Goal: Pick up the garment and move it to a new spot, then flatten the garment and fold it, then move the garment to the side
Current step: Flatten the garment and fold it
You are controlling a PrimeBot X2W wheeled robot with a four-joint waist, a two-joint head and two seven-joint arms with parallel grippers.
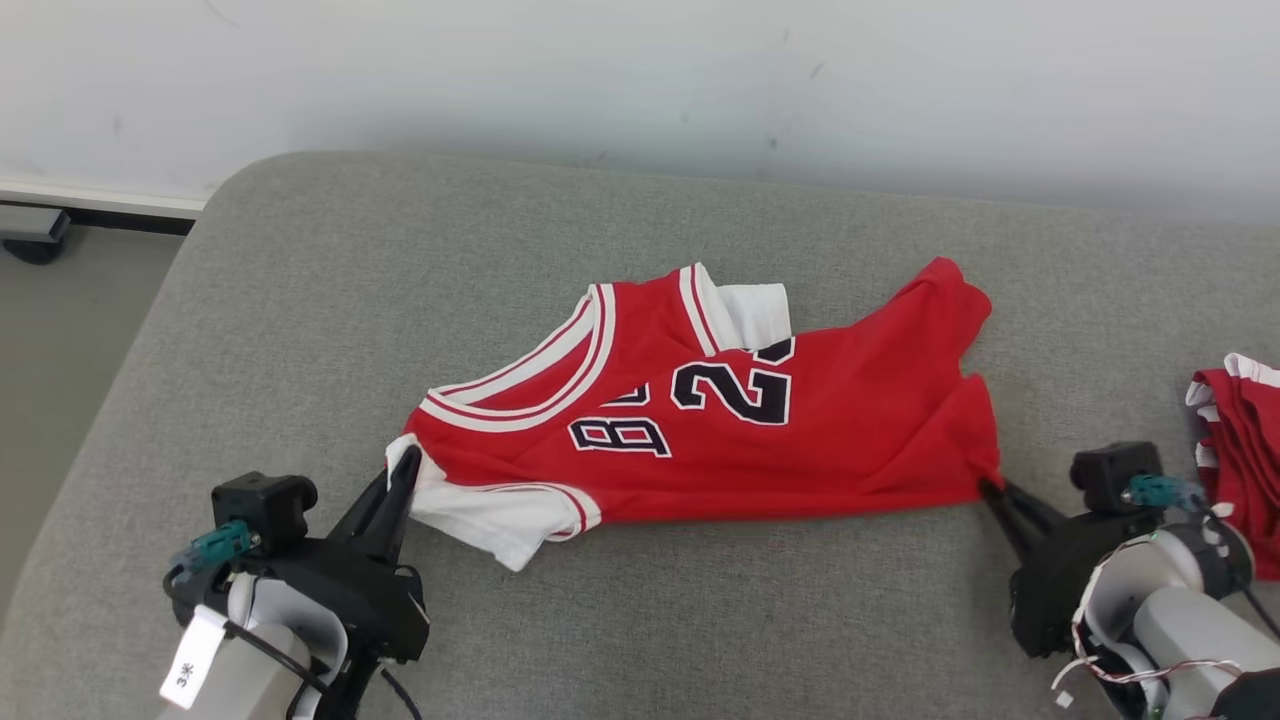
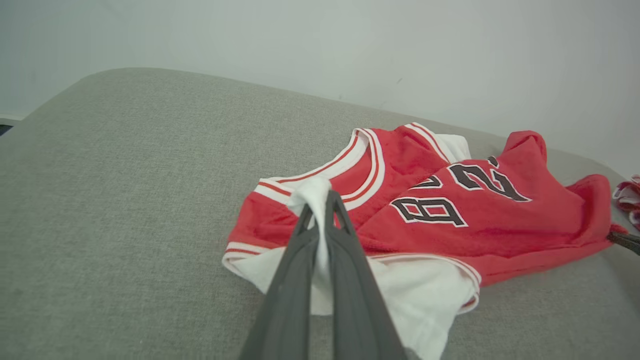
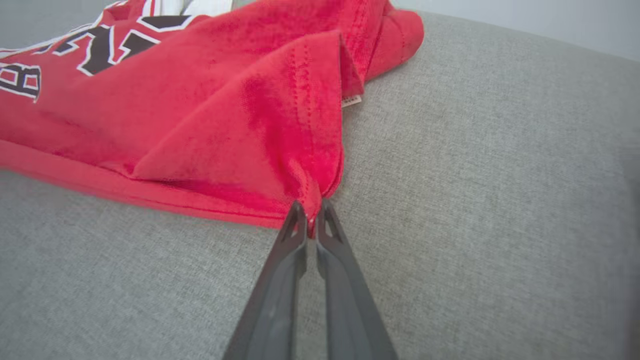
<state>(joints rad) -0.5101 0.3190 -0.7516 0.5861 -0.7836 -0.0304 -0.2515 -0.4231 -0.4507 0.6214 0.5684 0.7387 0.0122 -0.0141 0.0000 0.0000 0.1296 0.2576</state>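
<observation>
Both left gripper [image 1: 405, 463] and right gripper [image 1: 986, 488] clamp garment [image 1: 820, 430].

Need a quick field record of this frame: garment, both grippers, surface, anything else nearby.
garment: red jersey, rumpled, partly doubled over, black numerals facing up
surface: grey cushion, jersey resting on it
left gripper: shut on the jersey's white sleeve
right gripper: shut on a red hem corner
grip layout: one gripper at each end of the jersey
other: second red-and-white garment at the cushion's right edge, apart from the jersey
</observation>
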